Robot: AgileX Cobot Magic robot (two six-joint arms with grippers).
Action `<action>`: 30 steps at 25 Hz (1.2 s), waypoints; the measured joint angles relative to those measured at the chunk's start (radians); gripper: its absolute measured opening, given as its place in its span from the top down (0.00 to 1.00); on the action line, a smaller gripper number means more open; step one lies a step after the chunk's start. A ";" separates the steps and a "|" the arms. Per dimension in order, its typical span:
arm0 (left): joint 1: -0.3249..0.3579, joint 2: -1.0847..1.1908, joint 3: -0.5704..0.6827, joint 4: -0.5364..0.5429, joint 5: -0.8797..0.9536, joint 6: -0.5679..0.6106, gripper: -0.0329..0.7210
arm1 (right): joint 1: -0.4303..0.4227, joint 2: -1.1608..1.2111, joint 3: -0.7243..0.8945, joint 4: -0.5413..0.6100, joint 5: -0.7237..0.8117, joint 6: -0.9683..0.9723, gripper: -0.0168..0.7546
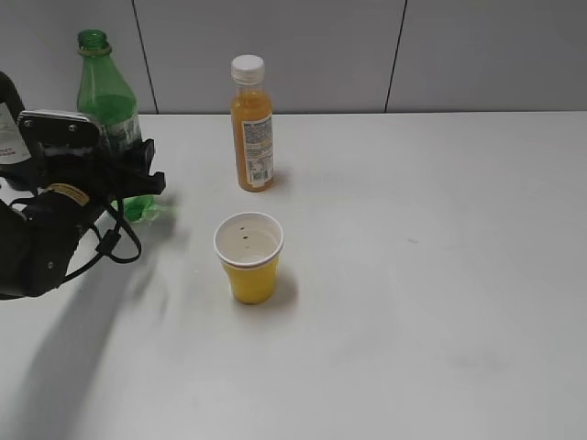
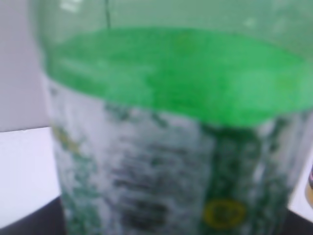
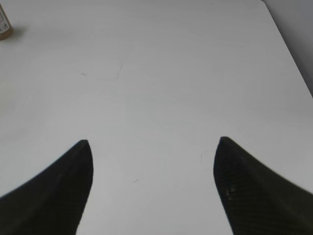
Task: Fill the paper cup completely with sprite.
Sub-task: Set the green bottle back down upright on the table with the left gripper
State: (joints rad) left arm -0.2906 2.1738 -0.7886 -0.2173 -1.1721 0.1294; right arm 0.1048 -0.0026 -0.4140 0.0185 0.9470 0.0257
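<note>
Exterior view: a white table (image 1: 413, 275) carries the paper cup (image 1: 249, 258), a small yellow cup with a white rim, standing upright near the middle with a few dark specks on its white inside. Just beyond it, farther back, stands an orange juice bottle (image 1: 251, 124) with a white cap. At the far left the sprite (image 1: 108, 96), a tall green bottle with no cap, stands upright well apart from the cup. The left gripper (image 1: 128, 174) is at the bottle's lower body, its black arm partly covering the label. A dark bottle (image 1: 9, 128) with a white label shows at the left edge behind the arm.

In the left wrist view the green bottle (image 2: 171, 137) fills the frame, blurred, with its grey-white patterned label and the liquid level above it; whether the left gripper is clamped on the bottle or only around it cannot be told.

In the right wrist view the right gripper (image 3: 151, 161) hangs over bare table, its two dark fingers (image 3: 54, 196) wide apart and holding nothing.
</note>
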 joint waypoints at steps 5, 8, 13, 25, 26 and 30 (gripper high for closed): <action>0.001 0.000 0.001 0.004 -0.001 -0.001 0.20 | 0.000 0.000 0.000 0.000 0.000 0.000 0.21; 0.001 -0.001 0.019 -0.003 -0.004 -0.001 0.10 | 0.000 0.000 0.000 0.000 0.000 0.000 0.21; 0.001 -0.042 0.090 -0.010 -0.007 -0.001 0.09 | 0.000 0.000 0.000 0.000 0.000 0.000 0.21; 0.001 -0.241 0.294 -0.011 -0.007 -0.001 0.12 | 0.000 0.000 0.000 0.000 0.000 0.000 0.21; 0.001 -0.260 0.310 -0.011 -0.007 -0.001 0.12 | 0.000 0.000 0.000 0.000 0.000 0.000 0.21; 0.001 -0.344 0.341 -0.011 0.007 0.014 0.14 | 0.000 0.000 0.000 0.000 0.000 0.000 0.21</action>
State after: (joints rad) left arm -0.2894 1.8295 -0.4477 -0.2285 -1.1653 0.1438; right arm 0.1048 -0.0026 -0.4140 0.0185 0.9470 0.0257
